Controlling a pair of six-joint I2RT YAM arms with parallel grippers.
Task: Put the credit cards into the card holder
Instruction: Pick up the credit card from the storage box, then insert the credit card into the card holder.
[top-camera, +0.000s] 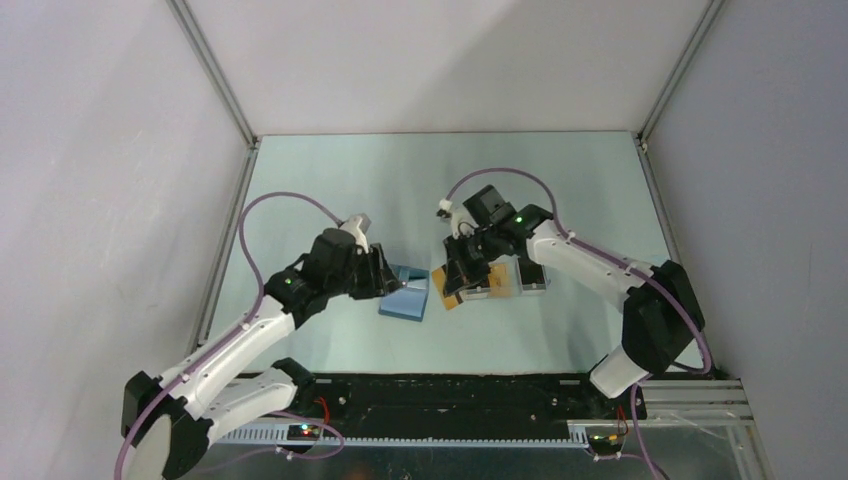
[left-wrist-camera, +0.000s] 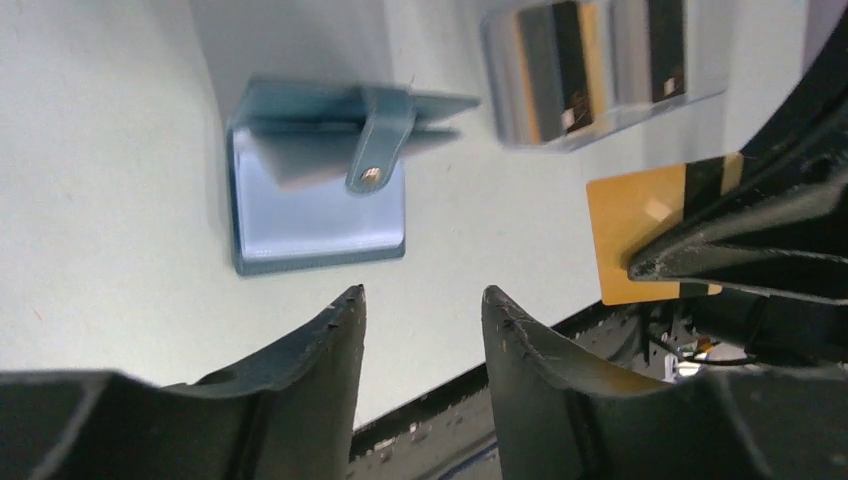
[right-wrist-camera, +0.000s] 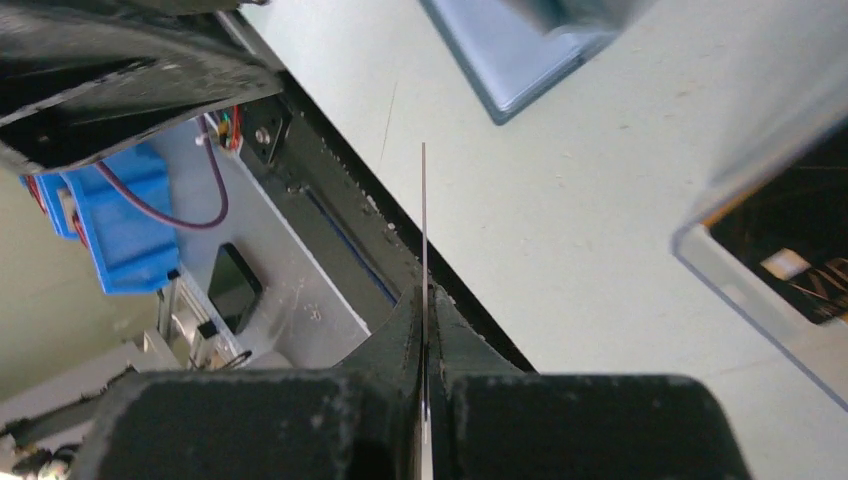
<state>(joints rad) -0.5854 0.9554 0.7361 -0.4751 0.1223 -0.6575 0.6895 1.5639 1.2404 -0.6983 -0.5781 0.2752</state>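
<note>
The blue card holder (top-camera: 405, 296) lies on the table, half open, with its snap strap hanging over the flap (left-wrist-camera: 372, 150). My left gripper (left-wrist-camera: 422, 292) is open and empty, hovering just beside the holder (top-camera: 385, 275). My right gripper (top-camera: 458, 280) is shut on a yellow-orange credit card with a dark stripe (left-wrist-camera: 640, 225) and holds it above the table, right of the holder. The card shows edge-on between the right fingers (right-wrist-camera: 423, 220). The holder's corner shows at the top of the right wrist view (right-wrist-camera: 520, 50).
A clear plastic tray (top-camera: 510, 278) with more yellow-orange and black cards stands just right of the right gripper; it also shows in the left wrist view (left-wrist-camera: 600, 70) and the right wrist view (right-wrist-camera: 780, 240). The black base rail (top-camera: 450, 395) runs along the table's near edge.
</note>
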